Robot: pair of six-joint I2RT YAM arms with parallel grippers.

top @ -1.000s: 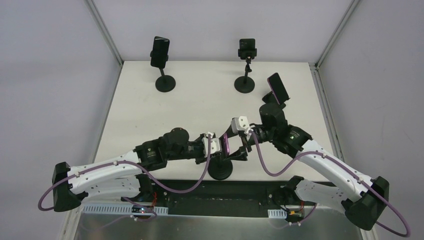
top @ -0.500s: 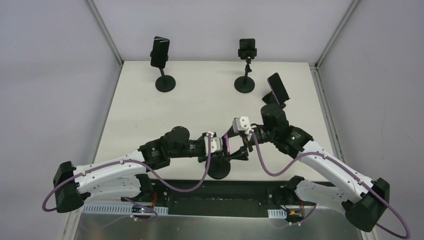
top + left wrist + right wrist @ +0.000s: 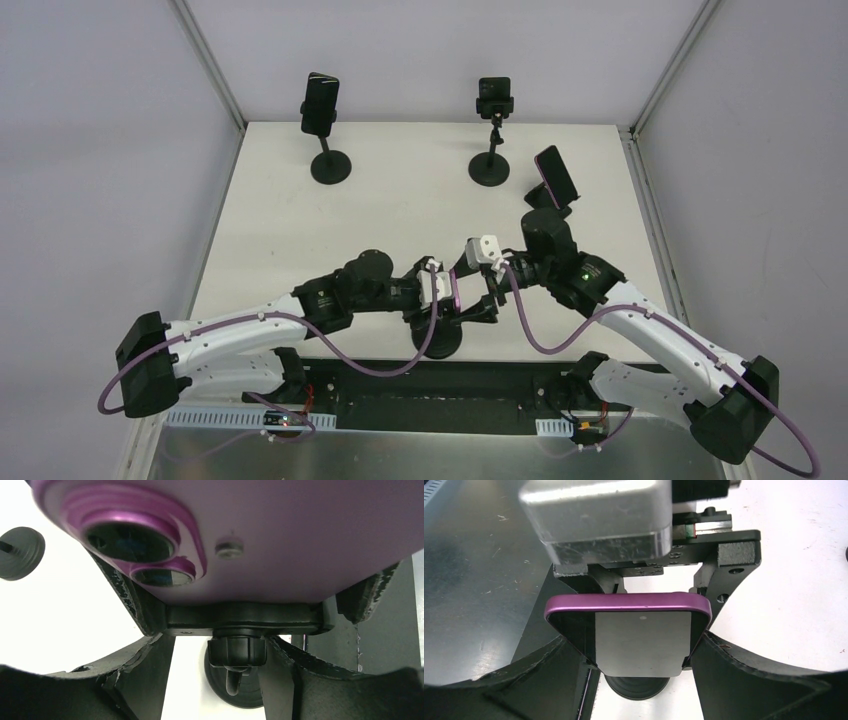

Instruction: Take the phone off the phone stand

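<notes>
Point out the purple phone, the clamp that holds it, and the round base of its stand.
purple phone (image 3: 300, 540), left wrist view, on its back.
clamp (image 3: 245, 620), left wrist view, on its lower bar.
round base (image 3: 636, 686), right wrist view, on its front edge.

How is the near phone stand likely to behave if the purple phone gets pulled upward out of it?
Probably top-heavy: the stand shows a narrow neck on a small round base, so it may tip or lift with the phone. Its clamp hugs the phone's edges, so some resistance seems likely. The phone looks rigid and smooth, possibly slippery.
</notes>
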